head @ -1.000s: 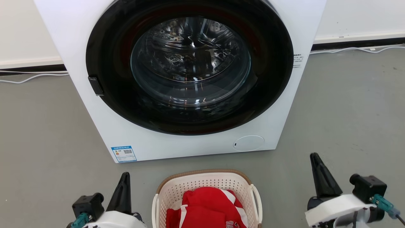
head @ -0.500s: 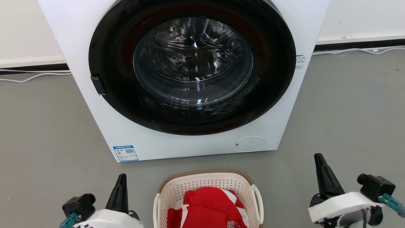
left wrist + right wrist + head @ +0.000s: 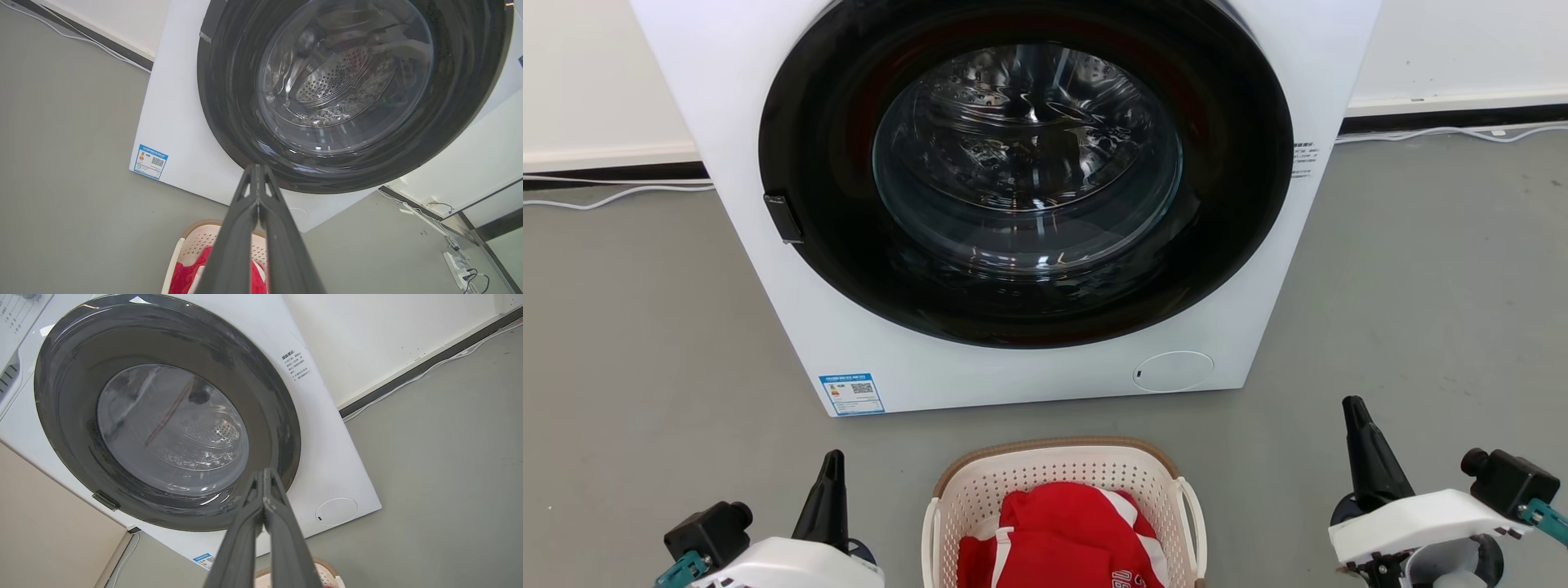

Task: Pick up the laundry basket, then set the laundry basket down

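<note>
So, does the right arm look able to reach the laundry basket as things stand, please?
Probably yes: just floor lies between the right tool and the laundry basket, though the tool is shut.

The head view's bottom edge cuts the laundry basket [image 3: 1058, 478] across its middle, taking its near half and the lower part of the red garment [image 3: 1054, 531] inside. White print on the cloth is cropped and unreadable. The washing machine [image 3: 719, 122] loses its top to the upper edge. Its blue label [image 3: 852, 394] and the printed lines [image 3: 1303, 159] beside the door [image 3: 1029, 163] are too small to read. In the left wrist view the left gripper [image 3: 257, 167], fingers pressed together, covers the basket's centre. In the right wrist view the right gripper [image 3: 265, 471], likewise closed, hides only part of what the bottom edge leaves of the basket.
</note>
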Robot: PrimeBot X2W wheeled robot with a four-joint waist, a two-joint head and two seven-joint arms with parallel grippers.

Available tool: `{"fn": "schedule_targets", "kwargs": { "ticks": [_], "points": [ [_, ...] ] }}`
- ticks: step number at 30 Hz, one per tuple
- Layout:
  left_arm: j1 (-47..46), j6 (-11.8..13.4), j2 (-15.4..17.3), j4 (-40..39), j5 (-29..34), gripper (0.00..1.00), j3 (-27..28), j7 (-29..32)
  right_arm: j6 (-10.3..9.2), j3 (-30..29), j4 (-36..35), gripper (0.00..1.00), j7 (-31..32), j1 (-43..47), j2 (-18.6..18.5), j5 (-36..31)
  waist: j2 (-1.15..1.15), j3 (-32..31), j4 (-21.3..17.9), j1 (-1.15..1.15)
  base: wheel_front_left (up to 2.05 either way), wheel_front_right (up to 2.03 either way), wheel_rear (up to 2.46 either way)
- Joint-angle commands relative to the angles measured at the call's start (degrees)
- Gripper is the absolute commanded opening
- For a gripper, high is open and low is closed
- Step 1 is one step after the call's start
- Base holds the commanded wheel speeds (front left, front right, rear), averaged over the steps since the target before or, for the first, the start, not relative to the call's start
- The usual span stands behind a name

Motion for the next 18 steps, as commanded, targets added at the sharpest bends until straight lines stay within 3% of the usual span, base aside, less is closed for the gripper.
{"fn": "schedule_targets", "kwargs": {
  "ticks": [1,18],
  "points": [
    [-2.66,-0.50,0.33,-1.72,-1.39,0.00,0.94,0.19,0.00,-0.37,-1.76,0.00,0.43,-1.93,-0.25,1.31,0.00,0.00,0.03,-0.01,0.00,0.00,0.00],
    [-3.23,-1.30,0.46,-1.83,-11.43,0.00,2.27,3.06,0.00,-1.80,-2.40,0.00,3.27,-1.80,0.45,11.01,0.00,-0.02,0.61,-0.01,0.00,0.00,0.00]
  ]
}}
